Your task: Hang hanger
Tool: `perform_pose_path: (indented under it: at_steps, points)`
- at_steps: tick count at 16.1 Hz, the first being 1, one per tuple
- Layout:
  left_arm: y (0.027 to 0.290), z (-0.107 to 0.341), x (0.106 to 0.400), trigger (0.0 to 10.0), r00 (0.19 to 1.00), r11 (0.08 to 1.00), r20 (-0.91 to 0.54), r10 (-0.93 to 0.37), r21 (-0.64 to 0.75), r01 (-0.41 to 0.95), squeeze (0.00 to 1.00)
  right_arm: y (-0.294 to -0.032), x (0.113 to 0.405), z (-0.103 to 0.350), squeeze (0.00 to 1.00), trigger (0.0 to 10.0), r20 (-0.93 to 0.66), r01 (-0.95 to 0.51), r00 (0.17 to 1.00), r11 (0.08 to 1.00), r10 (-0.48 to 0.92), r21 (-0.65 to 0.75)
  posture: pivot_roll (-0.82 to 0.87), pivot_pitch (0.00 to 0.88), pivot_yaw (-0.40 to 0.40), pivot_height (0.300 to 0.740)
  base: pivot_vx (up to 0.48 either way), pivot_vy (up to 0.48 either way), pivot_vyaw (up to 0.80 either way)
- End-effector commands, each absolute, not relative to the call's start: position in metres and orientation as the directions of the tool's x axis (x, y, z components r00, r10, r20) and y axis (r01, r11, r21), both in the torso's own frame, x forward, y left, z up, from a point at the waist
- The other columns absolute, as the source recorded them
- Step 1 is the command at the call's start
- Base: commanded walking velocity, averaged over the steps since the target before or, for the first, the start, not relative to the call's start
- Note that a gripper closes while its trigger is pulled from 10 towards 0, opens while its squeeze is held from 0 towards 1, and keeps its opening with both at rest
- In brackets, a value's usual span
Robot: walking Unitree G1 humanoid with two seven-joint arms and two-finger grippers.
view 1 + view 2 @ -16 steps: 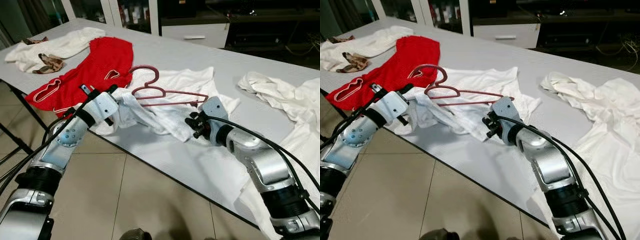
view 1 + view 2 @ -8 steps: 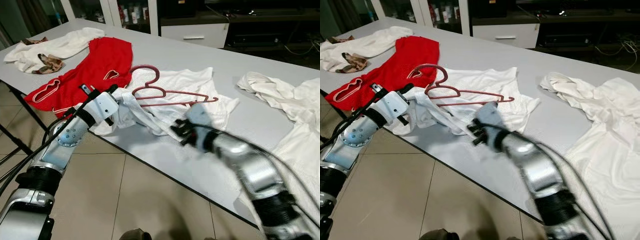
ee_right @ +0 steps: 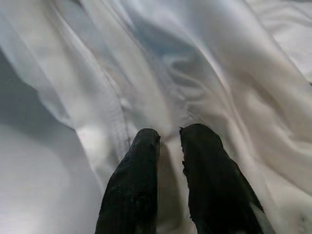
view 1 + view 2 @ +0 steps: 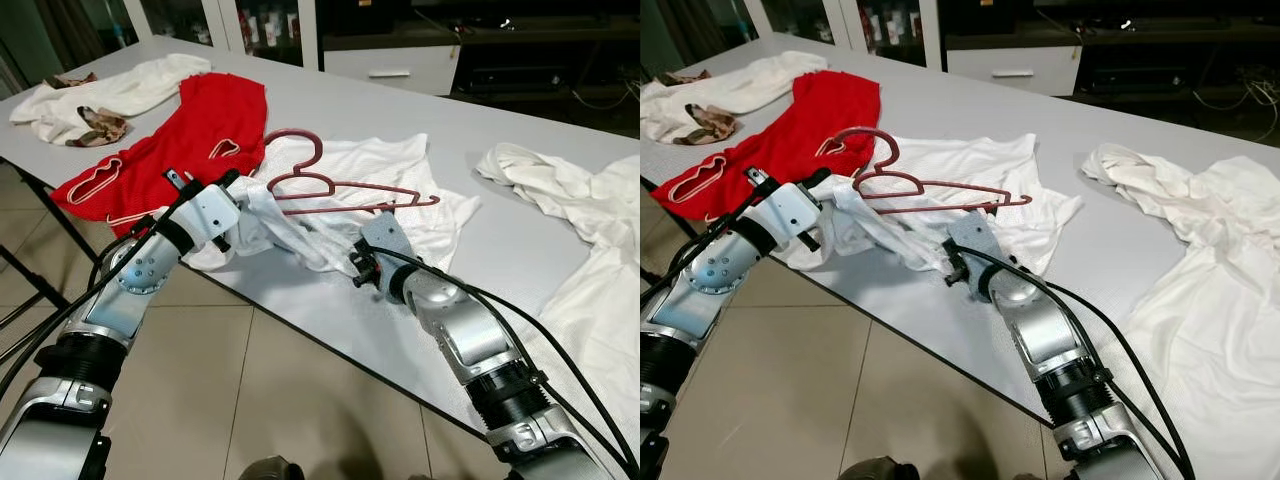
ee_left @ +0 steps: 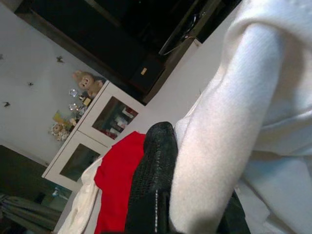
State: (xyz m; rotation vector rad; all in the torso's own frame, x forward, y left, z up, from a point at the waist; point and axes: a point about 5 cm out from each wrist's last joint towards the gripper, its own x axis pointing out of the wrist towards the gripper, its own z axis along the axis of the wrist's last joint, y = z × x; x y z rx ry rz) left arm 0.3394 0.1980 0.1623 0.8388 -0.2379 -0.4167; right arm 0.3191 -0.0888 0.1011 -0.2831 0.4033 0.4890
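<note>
A dark red hanger (image 4: 335,187) lies flat on top of a crumpled white shirt (image 4: 390,190) spread across a grey table (image 4: 520,240). Its hook points away from the robot, toward a red garment (image 4: 200,125) lying just beyond and to the left.

The left gripper (image 5: 195,180) is at the near left corner of the shirt, just left of the hanger, with its black fingers (image 5: 153,180) clamped on a thick fold of the white cloth. The right gripper (image 3: 168,146) is at the near edge of the shirt, in front of the hanger's long bar. Its two fingertips stand a little apart, just above the white cloth, with none pinched between them. Neither gripper touches the hanger.

Farther right of the right arm, a second white garment (image 4: 580,230) lies heaped at the table's edge. At the far left corner, beyond the red garment, rests a cream cloth (image 4: 110,90) with a small patterned piece (image 4: 98,125) on it. Below the table is a tiled floor (image 4: 260,390).
</note>
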Motion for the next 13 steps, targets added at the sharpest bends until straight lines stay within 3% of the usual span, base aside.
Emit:
perform_pose_path:
  at_steps: [1,2,9,12,13]
  points:
    - [0.199,0.165,0.34,0.0,0.893,0.588,0.045,-0.448,0.768,0.256,0.0,-0.086,0.326,0.112,0.22,10.0,-0.396,-0.497,0.825,0.851,0.403,-0.168,-0.04,0.0,0.116,0.736,0.0,0.0,0.0]
    - [0.199,0.165,0.339,0.0,0.892,0.587,0.044,-0.451,0.768,0.258,0.0,-0.084,0.325,0.113,1.0,10.0,-0.388,-0.507,0.82,0.849,0.421,-0.151,-0.05,0.0,0.117,0.736,0.0,0.0,0.0]
    - [0.195,0.166,0.34,0.0,0.885,0.584,0.044,-0.463,0.766,0.267,0.0,-0.09,0.319,0.097,0.97,10.0,-0.456,-0.54,0.802,0.794,0.386,-0.278,-0.05,0.0,0.118,0.736,0.0,0.0,0.0]
    - [0.195,0.166,0.34,0.0,0.884,0.585,0.044,-0.465,0.765,0.27,0.0,-0.094,0.317,0.089,0.87,10.0,-0.478,-0.529,0.808,0.78,0.343,-0.335,-0.05,0.0,0.116,0.736,0.0,0.0,0.0]
    - [0.194,0.166,0.34,0.0,0.884,0.585,0.044,-0.466,0.765,0.27,0.0,-0.095,0.317,0.089,0.64,6.1,-0.48,-0.528,0.807,0.782,0.342,-0.33,-0.05,0.0,0.115,0.736,0.0,0.0,0.0]
